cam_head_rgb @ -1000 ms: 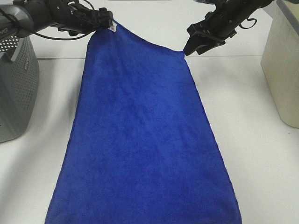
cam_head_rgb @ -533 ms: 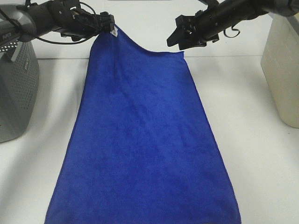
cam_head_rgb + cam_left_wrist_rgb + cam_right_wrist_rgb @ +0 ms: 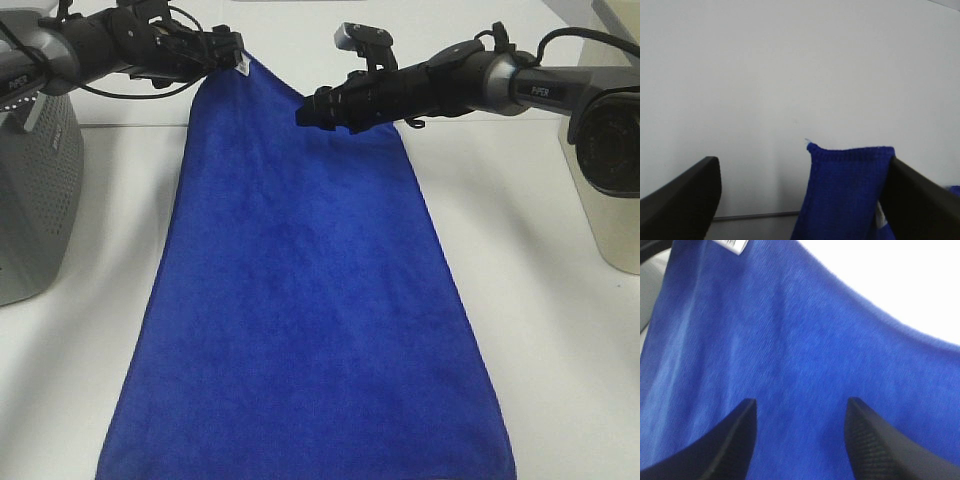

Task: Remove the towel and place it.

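The towel (image 3: 300,300) runs off the bottom edge of the high view, so its near end is cut off. The grey basket (image 3: 35,190) at the left edge and the cream bin (image 3: 610,150) at the right edge are each only partly in frame. The white tag (image 3: 732,245) is clipped and its print is too blurred to read. In the left wrist view, the left hand (image 3: 800,200) shows only its fingertips, and the towel corner there is cut off.

Grey perforated basket (image 3: 35,190), beige bin (image 3: 608,140), white table (image 3: 540,300)
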### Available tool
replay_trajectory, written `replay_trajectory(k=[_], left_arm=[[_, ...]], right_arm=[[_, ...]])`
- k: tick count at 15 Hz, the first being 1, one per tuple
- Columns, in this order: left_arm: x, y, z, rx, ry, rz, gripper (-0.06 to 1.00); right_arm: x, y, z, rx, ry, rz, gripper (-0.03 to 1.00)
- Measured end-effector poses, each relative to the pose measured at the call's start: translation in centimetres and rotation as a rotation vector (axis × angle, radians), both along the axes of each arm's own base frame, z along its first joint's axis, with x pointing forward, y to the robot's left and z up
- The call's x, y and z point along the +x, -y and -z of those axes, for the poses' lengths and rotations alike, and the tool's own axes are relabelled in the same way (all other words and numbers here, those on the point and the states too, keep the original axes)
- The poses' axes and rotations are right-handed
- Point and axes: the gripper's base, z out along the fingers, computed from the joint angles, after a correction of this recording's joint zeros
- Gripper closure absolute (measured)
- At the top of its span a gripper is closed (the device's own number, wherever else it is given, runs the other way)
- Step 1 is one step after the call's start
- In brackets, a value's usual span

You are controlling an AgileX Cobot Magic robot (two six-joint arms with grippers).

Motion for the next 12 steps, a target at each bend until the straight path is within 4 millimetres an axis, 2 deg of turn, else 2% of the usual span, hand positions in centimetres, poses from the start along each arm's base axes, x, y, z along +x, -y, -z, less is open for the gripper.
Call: replay_trajectory(k=[5,8,11,12], left_arm=[[0.0,0.0,-0.1,-0.001,0.010,-0.004,0.17],[0.1,0.0,-0.2,-0.003,0.025,-0.008,0.17],[0.1,0.1,-0.2,-0.004,0.028,-0.008,0.17],[0.1,0.1,-0.2,-0.004,0.028,-0.008,0.17]], right_arm=[[0.0,-2.6,1.4,0.108,0.137,0.007,0.43],[0.1,-2.8,2.4,0.108,0.174,0.036,0.43],[0.2,-2.7,4.6,0.084,0.168,0.041,0.43],[0.2,-2.7,6.1,0.077,0.149,0.050,0.43]])
